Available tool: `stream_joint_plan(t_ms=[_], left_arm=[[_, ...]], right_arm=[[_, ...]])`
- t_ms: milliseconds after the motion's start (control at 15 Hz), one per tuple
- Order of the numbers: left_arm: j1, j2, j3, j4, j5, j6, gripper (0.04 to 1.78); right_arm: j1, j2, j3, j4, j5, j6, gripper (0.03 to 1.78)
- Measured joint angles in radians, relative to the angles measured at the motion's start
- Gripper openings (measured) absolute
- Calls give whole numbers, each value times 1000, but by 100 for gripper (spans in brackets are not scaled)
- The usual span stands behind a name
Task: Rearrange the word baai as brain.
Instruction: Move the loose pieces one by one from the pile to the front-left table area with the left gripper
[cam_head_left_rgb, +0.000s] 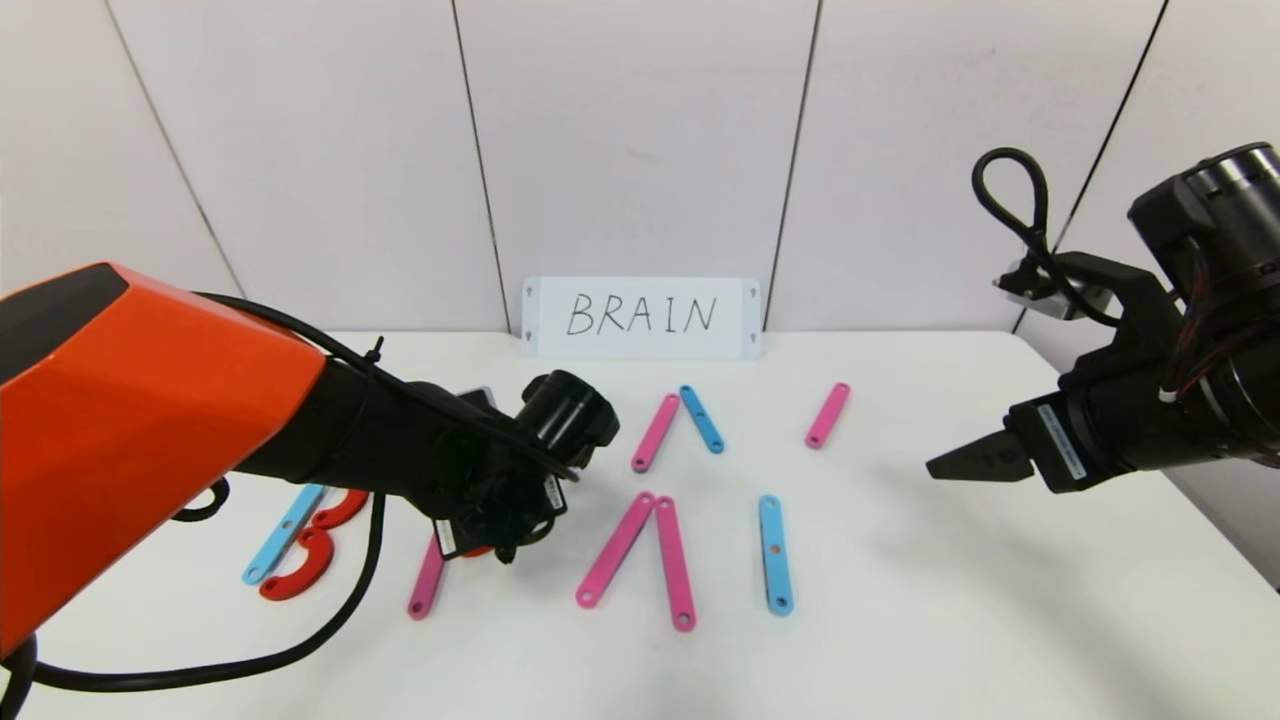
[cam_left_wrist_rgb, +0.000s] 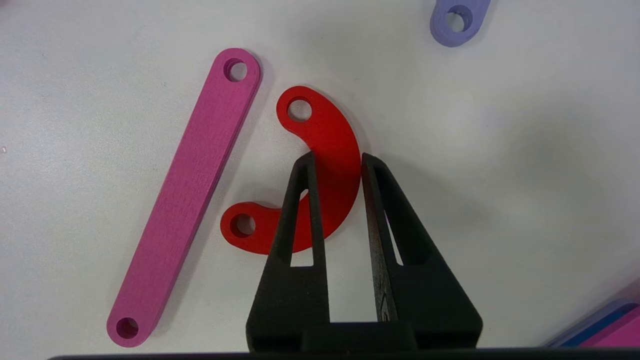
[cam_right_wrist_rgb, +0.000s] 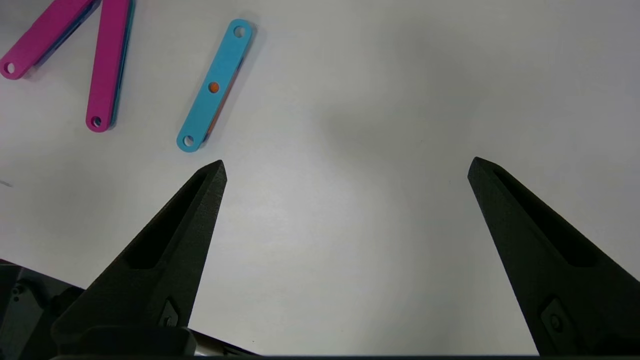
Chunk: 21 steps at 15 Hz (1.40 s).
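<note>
Arm pose first: my left arm reaches forward and low over the table (cam_head_left_rgb: 900, 620), wrist bent down, and my left gripper (cam_left_wrist_rgb: 336, 165) is clamped on the red curve (cam_left_wrist_rgb: 325, 150), one finger on its inner edge and one on its outer edge, at mid-arc. The curve lies flat; its two holed ends lie to the same side of my fingers, toward the pink strip (cam_left_wrist_rgb: 185, 200) just beside it, so the open side of the C faces that strip. The strip's long axis runs roughly along my fingers' direction, slightly slanted, apart from the curve. Beyond my fingertips, one purple strip end (cam_left_wrist_rgb: 457, 20) shows. My right arm hangs raised at the table's right side, right gripper (cam_right_wrist_rgb: 345, 165) spread wide and holding nothing; a blue strip (cam_right_wrist_rgb: 215, 85) lies beyond its fingertip.
</note>
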Motion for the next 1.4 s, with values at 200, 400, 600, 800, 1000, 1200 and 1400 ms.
stream_joint_plan(t_ms=[200, 400, 600, 800, 1000, 1200, 1400], left_arm=[[2, 1, -1, 5, 0, 0, 28], [3, 0, -2, 9, 0, 0, 41], [3, 1, -5, 9, 11, 0, 78], [3, -3, -5, 12, 14, 11, 131], [0, -20, -7, 2, 21, 79, 164], [5, -50, -46, -24, 17, 195, 174], [33, -57, -127, -48, 15, 277, 174]], right_arm=[[3, 2, 0, 0, 0, 0, 170], [6, 2, 4, -1, 0, 0, 170], [7, 2, 5, -1, -1, -7, 170], [9, 2, 7, -1, -1, -7, 170], [9, 1, 7, -1, -7, -7, 170], [8, 2, 7, 0, -26, -7, 170], [8, 2, 6, 0, -27, -7, 170]])
